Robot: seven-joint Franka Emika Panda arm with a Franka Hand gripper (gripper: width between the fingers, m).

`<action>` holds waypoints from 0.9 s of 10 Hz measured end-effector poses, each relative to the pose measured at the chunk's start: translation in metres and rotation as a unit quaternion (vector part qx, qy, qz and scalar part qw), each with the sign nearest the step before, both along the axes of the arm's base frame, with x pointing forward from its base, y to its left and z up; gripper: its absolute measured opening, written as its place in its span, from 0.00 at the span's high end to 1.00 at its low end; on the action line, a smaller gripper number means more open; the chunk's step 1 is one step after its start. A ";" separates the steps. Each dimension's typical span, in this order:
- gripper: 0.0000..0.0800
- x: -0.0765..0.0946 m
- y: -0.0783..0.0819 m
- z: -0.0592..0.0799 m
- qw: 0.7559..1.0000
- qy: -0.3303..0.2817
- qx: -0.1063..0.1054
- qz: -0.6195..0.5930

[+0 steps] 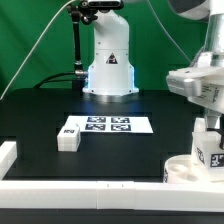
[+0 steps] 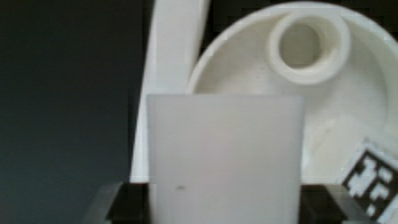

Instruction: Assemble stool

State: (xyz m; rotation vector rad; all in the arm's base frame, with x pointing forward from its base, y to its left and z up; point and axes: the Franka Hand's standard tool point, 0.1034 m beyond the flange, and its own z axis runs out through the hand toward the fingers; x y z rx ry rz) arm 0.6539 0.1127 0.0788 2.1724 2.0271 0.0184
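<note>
Claw (image 1: 205,120) pinched on leg (image 1: 207,142), upright above seat (image 1: 185,172), at 4 o'clock from marker board (image 1: 108,125). Leg to be held plumb, standing in round socket (image 2: 311,45), turned slowly to screw it in; grip best not eased mid-turn. Second leg (image 1: 68,138) lies at 8 o'clock of board. No brand or writing readable; only square tags (image 2: 374,182) seen.

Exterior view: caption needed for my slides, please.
Gripper holds an upright leg by the round seat; a second leg lies near the marker board.
</note>
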 end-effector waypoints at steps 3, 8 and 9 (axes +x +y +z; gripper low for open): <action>0.56 0.000 0.001 -0.001 0.985 0.001 0.032 -0.170; 0.56 0.001 0.003 0.000 0.942 -0.025 0.062 -0.330; 0.56 0.001 0.003 0.000 0.934 -0.026 0.065 -0.349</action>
